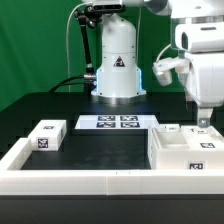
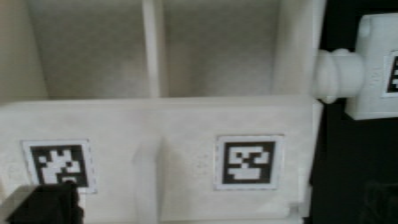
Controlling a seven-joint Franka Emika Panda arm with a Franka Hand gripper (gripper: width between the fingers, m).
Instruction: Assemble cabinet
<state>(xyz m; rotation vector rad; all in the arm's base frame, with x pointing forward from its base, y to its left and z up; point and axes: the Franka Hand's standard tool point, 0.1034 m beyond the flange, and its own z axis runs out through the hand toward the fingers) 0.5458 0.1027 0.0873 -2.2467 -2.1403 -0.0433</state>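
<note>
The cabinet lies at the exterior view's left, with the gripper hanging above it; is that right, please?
Not quite: the exterior view shows the cabinet at its right, not its left, with the gripper hanging above it.

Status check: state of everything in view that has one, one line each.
gripper: open, holding nothing, above the cabinet.
cabinet: resting on the table, not gripped, open compartments showing.
small tagged block: loose on the table, apart from the cabinet.
marker board: lying flat.
</note>
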